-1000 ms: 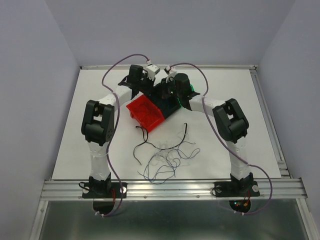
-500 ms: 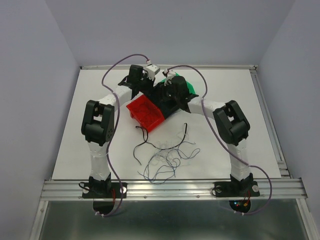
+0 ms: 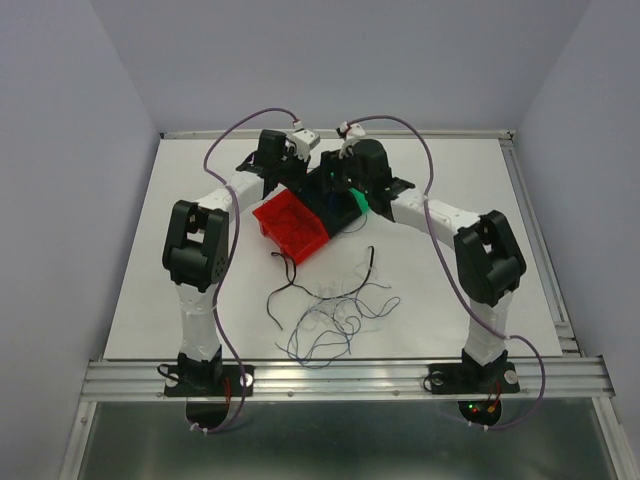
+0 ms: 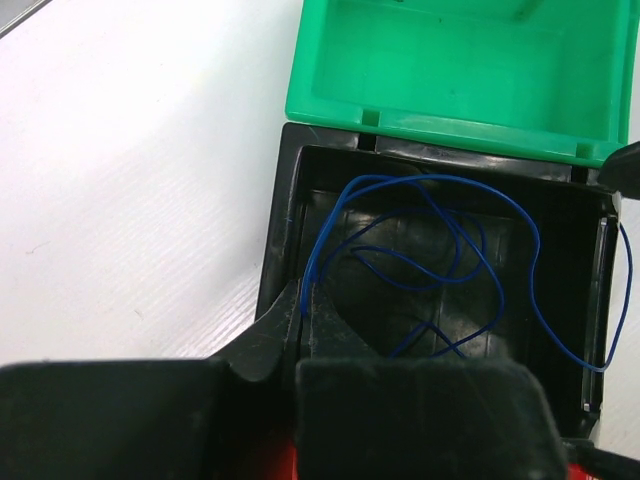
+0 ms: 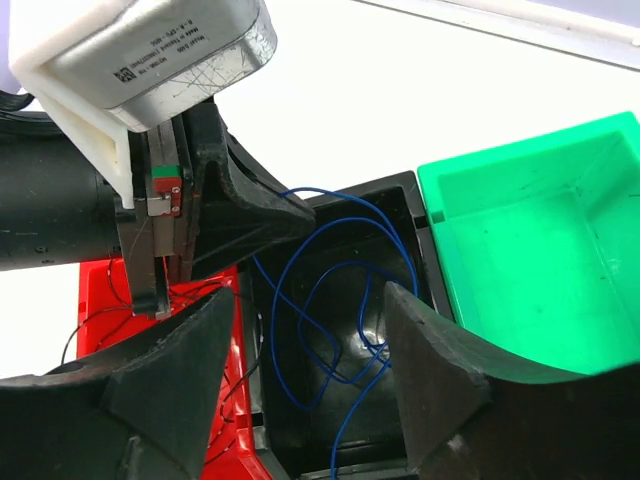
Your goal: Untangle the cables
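Blue cable (image 4: 460,255) lies in the black bin (image 4: 285,230). The right fingers (image 5: 190,350) gape empty; the left fingers (image 4: 420,410) are closed, hold unclear. Next, probably: open the left fingers.

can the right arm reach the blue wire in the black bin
Probably yes: the right gripper hangs open over the black bin, the blue wire lies uncovered; the left gripper only crowds one wall.

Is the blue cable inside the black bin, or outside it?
Mostly inside. Both wrist views show the blue cable coiled within the walls of the black bin, one loop hanging out over its rim.
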You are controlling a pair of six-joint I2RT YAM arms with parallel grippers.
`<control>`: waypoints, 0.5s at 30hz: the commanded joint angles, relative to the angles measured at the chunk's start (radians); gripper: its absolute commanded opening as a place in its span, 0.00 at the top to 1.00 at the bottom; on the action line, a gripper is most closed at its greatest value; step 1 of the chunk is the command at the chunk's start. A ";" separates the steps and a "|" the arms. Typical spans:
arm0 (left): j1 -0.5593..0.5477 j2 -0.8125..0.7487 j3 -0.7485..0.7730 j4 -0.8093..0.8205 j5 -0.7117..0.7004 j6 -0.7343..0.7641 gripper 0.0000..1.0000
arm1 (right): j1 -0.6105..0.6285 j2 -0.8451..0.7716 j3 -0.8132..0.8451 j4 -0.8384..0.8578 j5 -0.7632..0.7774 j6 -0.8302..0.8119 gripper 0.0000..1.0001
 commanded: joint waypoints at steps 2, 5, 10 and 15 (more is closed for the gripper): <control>-0.012 -0.064 0.006 0.010 0.009 0.011 0.94 | 0.002 -0.062 -0.084 -0.042 0.037 -0.004 0.26; -0.032 -0.062 0.003 -0.015 -0.005 0.024 0.93 | 0.002 -0.088 -0.160 -0.042 0.030 0.001 0.35; -0.063 -0.049 0.012 -0.041 -0.038 0.040 0.90 | 0.002 -0.131 -0.257 -0.043 -0.018 -0.009 0.40; -0.064 -0.021 0.039 -0.065 -0.042 0.041 0.78 | 0.002 -0.107 -0.272 -0.043 -0.052 -0.015 0.48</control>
